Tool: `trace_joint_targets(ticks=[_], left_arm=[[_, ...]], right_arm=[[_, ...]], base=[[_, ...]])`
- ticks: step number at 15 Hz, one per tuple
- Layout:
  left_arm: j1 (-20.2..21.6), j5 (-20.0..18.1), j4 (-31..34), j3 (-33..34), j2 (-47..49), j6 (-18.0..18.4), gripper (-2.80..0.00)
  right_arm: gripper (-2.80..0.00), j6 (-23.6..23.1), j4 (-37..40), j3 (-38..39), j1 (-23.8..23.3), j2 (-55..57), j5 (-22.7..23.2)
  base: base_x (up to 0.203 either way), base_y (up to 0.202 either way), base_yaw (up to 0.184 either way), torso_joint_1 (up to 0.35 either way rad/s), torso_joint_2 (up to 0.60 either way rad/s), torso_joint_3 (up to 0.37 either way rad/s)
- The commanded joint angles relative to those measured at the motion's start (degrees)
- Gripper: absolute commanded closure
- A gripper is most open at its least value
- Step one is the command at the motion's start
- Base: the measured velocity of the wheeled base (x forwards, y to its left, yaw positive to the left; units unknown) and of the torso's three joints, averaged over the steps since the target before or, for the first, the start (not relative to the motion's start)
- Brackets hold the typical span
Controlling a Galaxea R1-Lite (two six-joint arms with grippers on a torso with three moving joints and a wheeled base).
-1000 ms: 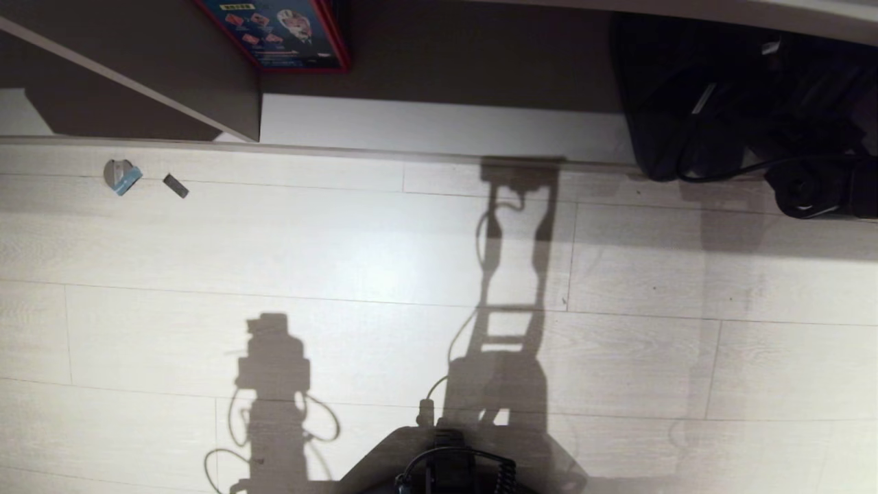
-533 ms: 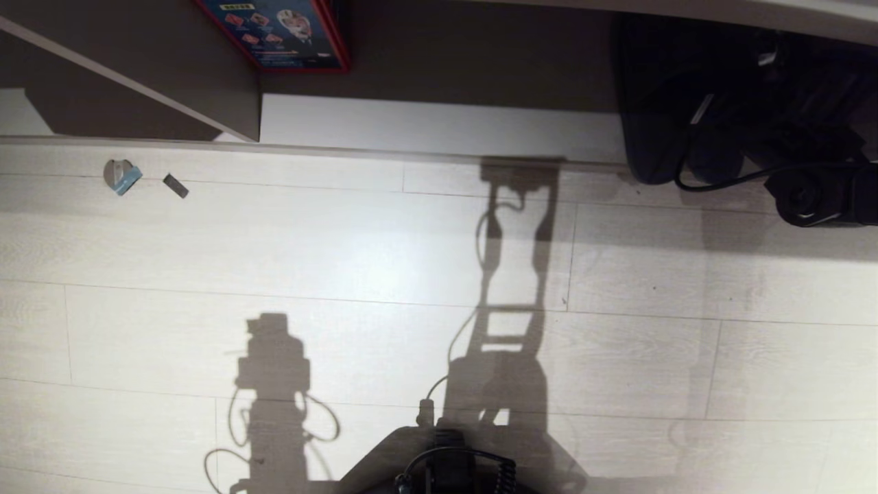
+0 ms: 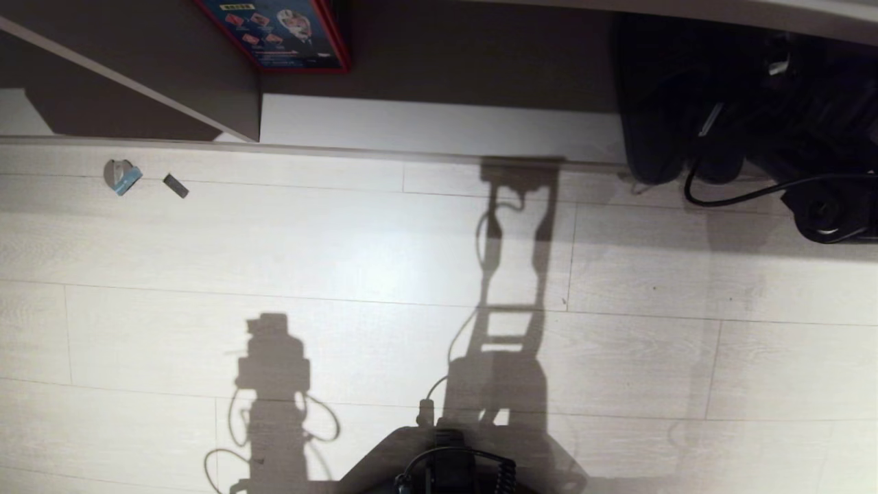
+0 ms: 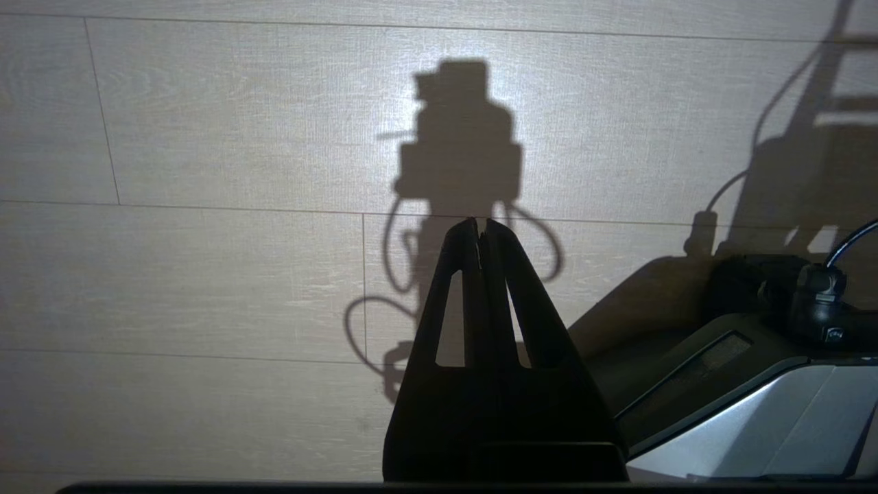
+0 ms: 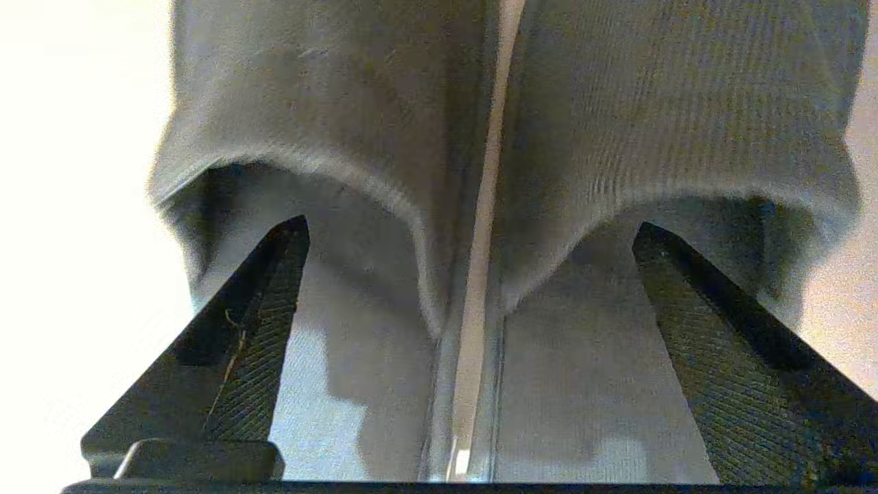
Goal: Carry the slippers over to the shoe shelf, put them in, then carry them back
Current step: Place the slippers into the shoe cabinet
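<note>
The robot's base [image 3: 439, 466] is seen at the near edge of the head view, on the pale plank floor [image 3: 343, 274]. Shadows of the left arm and the robot's body are cast on the planks. The left gripper [image 4: 480, 230] is held above the floor beside the base, with its jaws closed together and nothing between them.

Farther off, at the far right of the head view, the right arm [image 3: 823, 213] is reached toward the shelf [image 3: 439, 127], whose pale bottom board is lit while its interior lies in shadow. The slippers [image 5: 480, 137] are set side by side, touching or nearly so, with their open heels turned to the right gripper [image 5: 470, 230]. Its jaws are spread wide, one finger [image 5: 254, 343] lying inside each slipper's opening, and neither slipper is clamped. In the head view the slippers [image 3: 651, 137] are made out only as a dark mass at the shelf's front edge.

On the floor to the far left, a small grey-and-blue object [image 3: 121, 175] and a dark chip [image 3: 175, 186] are seen, just apart. A red-edged box [image 3: 281, 31] is stood in the neighbouring cubby.
</note>
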Motion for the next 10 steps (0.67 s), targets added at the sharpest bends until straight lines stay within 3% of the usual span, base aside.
trace_joint_targets(ticks=[1, 10], left_arm=[[0.0, 0.0, 0.0, 0.0, 0.0, 0.0, 0.0], [0.0, 0.0, 0.0, 0.0, 0.0, 0.0, 0.0]], right_arm=[[-2.8, -0.2, -0.5, 3.4, 0.0, -3.3, 0.4], [-2.8, -3.2, -0.2, 31.1, 0.5, -21.5, 6.3]], base=[[0.0, 0.0, 0.0, 0.0, 0.0, 0.0], [0.0, 0.0, 0.0, 0.0, 0.0, 0.0]])
